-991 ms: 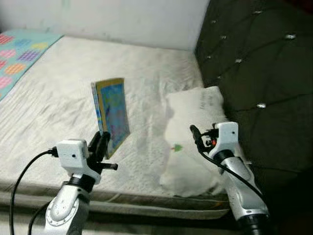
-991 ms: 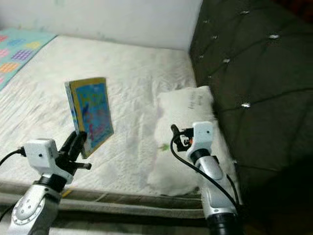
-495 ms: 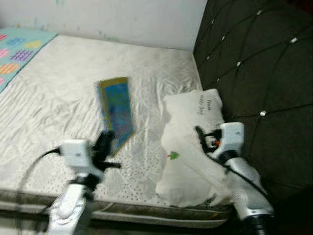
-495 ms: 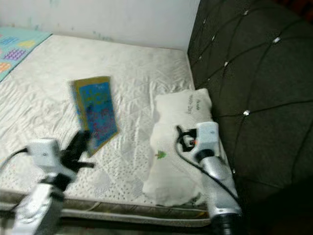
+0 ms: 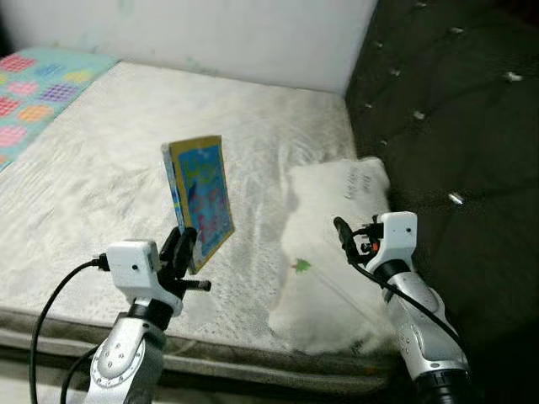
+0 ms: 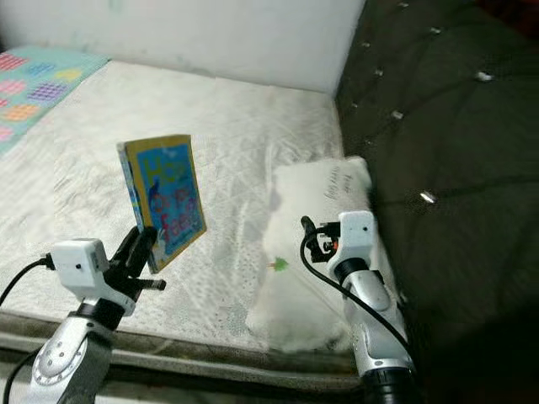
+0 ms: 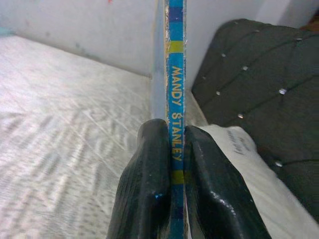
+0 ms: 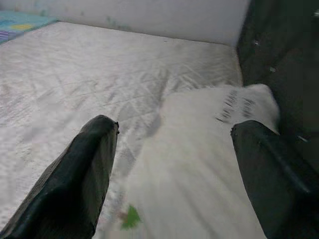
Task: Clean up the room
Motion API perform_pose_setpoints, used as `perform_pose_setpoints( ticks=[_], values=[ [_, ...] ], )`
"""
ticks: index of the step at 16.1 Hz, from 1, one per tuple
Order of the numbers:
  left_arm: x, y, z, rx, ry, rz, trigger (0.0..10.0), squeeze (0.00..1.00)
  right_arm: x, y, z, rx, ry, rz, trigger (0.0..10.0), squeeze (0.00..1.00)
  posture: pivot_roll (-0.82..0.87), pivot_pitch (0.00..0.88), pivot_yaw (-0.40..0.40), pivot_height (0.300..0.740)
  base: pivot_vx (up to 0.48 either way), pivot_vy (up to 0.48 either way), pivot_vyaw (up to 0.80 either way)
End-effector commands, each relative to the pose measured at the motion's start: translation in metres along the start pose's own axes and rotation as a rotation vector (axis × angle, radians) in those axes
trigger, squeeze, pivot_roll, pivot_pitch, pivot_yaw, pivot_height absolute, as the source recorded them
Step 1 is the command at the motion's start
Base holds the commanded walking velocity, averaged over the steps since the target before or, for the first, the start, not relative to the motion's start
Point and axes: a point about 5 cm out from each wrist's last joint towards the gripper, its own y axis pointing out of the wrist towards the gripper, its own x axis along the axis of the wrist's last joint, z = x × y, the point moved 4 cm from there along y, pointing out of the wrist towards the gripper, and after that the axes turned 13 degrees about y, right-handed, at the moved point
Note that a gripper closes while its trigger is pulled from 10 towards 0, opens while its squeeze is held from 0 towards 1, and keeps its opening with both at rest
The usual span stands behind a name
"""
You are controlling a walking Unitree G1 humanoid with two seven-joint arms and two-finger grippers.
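Observation:
A thin blue and yellow picture book [image 5: 200, 199] stands upright in the air above the near part of the bare white mattress [image 5: 109, 160]. My left gripper [image 5: 182, 251] is shut on its lower edge; in the left wrist view both black fingers [image 7: 149, 189] pinch the blue spine [image 7: 176, 99]. My right gripper [image 5: 340, 229] hovers open over a white pillow [image 5: 333, 244] that lies against the dark tufted headboard [image 5: 455, 143]. In the right wrist view its fingers [image 8: 79, 174] stand wide apart with nothing between them.
A pastel patchwork blanket [image 5: 38, 88] covers the far left of the bed. A white wall [image 5: 202, 34] runs behind the mattress. The mattress's front edge [image 5: 253, 358] lies just below my arms.
The camera has shifted and steadied. The book stays held upright in my left gripper. My right gripper stays open over the pillow.

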Motion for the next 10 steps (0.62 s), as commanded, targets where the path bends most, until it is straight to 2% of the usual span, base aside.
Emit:
perform_pose_setpoints(
  ticks=[1, 7, 10],
  values=[
    [0.001, 0.003, 0.001, 0.013, -0.022, -0.002, 10.0, 0.0, 0.001, -0.002, -0.006, -0.019, 0.001, 0.003, 10.0, 0.0, 0.01, 0.097, -0.108, 0.74, 0.0, 0.0, 0.0],
    [0.001, 0.008, 0.025, 0.115, -0.069, 0.013, 10.0, 0.0, -0.002, -0.008, -0.007, -0.012, -0.011, 0.021, 10.0, 0.0, 0.0, 0.131, -0.114, 0.74, 0.0, 0.0, 0.0],
    [-0.005, 0.01, 0.032, 0.157, -0.134, 0.042, 10.0, 0.0, -0.002, -0.011, -0.008, -0.012, -0.014, 0.027, 10.0, 0.0, -0.02, 0.143, -0.115, 0.74, 0.0, 0.0, 0.0]
  ],
)
